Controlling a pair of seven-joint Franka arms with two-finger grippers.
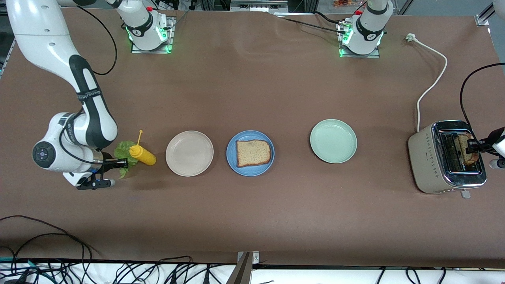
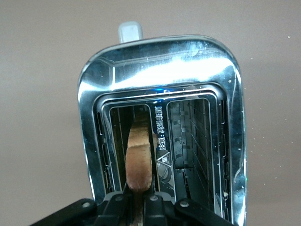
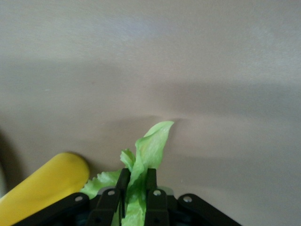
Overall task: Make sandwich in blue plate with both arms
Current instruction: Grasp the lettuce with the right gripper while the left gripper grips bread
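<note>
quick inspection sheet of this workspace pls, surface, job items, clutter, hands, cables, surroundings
surface: brown table, no spills seen
job's things: blue plate holds one bread slice; second bread slice stands in a slot of the toaster at the left arm's end; lettuce leaf is still on the table
clutter: yellow squeeze bottle lying by the lettuce; beige plate and pale green plate, both bare
hands: left hand shut on the slice over the toaster; right hand closing on the lettuce over the table's right-arm end
cables: white toaster cord on the table, unplugged; black cables along the near edge
surroundings: metal framing and gear beyond the far edge
</note>
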